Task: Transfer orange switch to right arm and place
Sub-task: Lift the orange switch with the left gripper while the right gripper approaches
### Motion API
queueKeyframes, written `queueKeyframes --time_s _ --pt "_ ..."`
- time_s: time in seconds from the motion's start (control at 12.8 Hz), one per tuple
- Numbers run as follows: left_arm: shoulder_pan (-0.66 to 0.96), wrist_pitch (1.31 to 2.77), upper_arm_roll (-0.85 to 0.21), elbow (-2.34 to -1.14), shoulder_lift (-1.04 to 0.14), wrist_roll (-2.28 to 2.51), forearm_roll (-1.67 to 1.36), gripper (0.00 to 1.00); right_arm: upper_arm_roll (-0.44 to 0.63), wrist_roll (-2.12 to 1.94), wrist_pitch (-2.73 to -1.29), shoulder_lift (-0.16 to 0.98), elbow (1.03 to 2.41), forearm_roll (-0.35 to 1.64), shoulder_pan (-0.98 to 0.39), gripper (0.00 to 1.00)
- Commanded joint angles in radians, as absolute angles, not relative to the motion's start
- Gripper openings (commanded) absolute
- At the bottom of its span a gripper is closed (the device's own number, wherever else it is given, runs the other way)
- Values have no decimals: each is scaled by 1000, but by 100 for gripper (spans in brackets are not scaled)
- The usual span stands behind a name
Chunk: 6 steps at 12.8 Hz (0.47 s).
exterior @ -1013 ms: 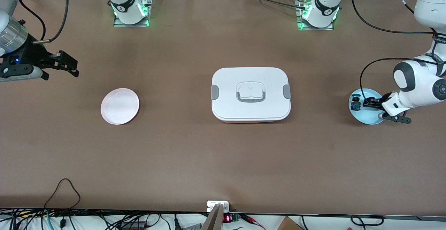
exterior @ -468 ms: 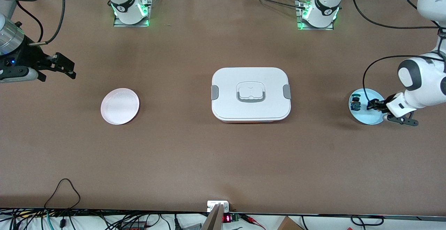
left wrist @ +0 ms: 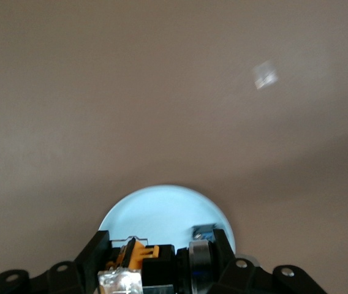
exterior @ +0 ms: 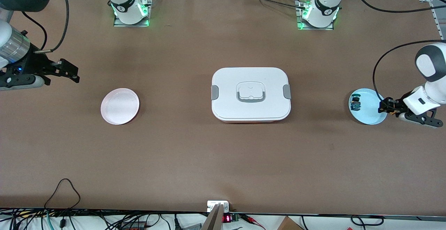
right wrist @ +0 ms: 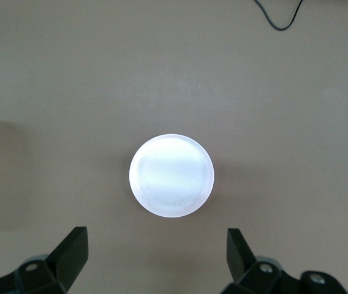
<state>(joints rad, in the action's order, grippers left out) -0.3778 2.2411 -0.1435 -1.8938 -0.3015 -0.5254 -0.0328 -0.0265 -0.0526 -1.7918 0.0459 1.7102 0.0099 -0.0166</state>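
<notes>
The orange switch (left wrist: 138, 256) sits between the jaws of my left gripper (left wrist: 162, 248), its orange-tan body and dark round knob showing. In the front view my left gripper (exterior: 384, 105) is shut on it, in the air over the rim of the light blue plate (exterior: 369, 117) at the left arm's end of the table. The plate also shows in the left wrist view (left wrist: 162, 208). My right gripper (exterior: 72, 72) is open and empty, in the air over the table at the right arm's end. It also shows in the right wrist view (right wrist: 155, 248).
A tiny blue-bodied part (exterior: 355, 106) and a small dark part (exterior: 355, 100) lie on the blue plate. A pink plate (exterior: 120, 106) lies near my right gripper and shows in the right wrist view (right wrist: 171, 174). A white lidded box (exterior: 251, 94) stands mid-table.
My left gripper has risen off the blue plate with the orange switch and moved out toward the left arm's end of the table. My right gripper has shifted only slightly.
</notes>
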Motion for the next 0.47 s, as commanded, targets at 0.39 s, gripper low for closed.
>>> queueKeyframes --time_s 0.39 --pt "-341 2180 -261 -1841 -210 -759 -455 0 -31 -113 -1745 58 1784 167 -11 100"
